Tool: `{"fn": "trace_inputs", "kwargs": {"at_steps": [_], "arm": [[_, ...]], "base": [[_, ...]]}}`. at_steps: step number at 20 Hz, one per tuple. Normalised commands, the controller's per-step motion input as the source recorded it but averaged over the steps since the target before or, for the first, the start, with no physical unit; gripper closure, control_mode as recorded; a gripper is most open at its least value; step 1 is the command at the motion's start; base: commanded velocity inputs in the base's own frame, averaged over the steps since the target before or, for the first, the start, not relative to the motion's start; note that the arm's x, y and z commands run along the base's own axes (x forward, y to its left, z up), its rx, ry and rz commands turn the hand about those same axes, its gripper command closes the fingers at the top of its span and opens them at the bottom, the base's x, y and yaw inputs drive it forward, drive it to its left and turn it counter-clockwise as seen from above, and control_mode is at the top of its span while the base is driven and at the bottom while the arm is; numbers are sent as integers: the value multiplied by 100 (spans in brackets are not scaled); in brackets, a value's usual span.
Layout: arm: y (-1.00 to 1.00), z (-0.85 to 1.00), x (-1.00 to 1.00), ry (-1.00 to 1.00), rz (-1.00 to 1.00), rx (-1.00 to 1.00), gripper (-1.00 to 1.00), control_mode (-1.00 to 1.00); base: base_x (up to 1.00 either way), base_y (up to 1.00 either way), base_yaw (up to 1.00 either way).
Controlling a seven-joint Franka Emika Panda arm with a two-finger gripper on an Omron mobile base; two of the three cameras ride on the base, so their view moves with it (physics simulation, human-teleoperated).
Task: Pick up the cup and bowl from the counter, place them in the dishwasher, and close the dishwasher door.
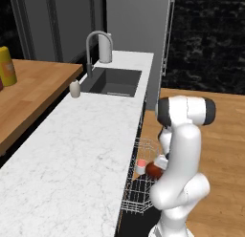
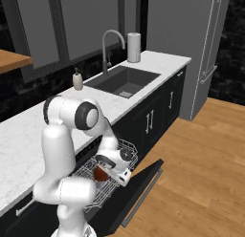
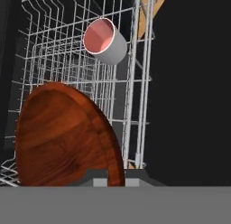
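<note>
My pincer point(image 2: 106, 170) is low over the pulled-out rack point(image 2: 125, 146) of the dishwasher point(image 2: 139, 202), pressed nearly together and pinching the bowl point(image 3: 63, 133) by its rim. In the hand view the bowl stands on edge right in front of my fingers, its reddish-brown wooden inside facing the camera, over the rack's near end. From the right base view the bowl point(image 2: 100, 173) shows as a dark red patch just under my wrist, above the wires.

The cup point(image 3: 104, 40) stands upright in the rack, toward its far end in the hand view, its salmon mouth turned my way and its pale wall against the outer side wires. In the left base view the cup point(image 1: 141, 164) sits in the rack point(image 1: 136, 195) just beside the bowl point(image 1: 154, 170), close to the counter point(image 1: 72, 155) edge.

The door point(image 2: 143, 188) is only partly open, slanting up and outward beside the rack. On the counter's far part are the sink point(image 2: 124, 82) and a small soap bottle point(image 2: 77, 80).
</note>
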Motion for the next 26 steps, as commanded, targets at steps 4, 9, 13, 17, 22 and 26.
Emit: {"fn": "trace_inputs", "kwargs": {"at_steps": [4, 9, 13, 17, 22, 26], "arm": [[23, -39, 26, 0, 0, 0, 100, -100], [15, -39, 31, 0, 0, 0, 100, -100], [7, -44, 25, 0, 0, 0, 100, -100], [3, -50, 14, 0, 1, 0, 100, -100], [0, -51, 9, 0, 3, 0, 100, -100], [0, -24, 0, 0, 2, 0, -100, -100]], "base": [[0, 0, 0], [0, 0, 0], [0, 0, 0], [0, 0, 0], [0, 0, 0], [0, 0, 0]]}}
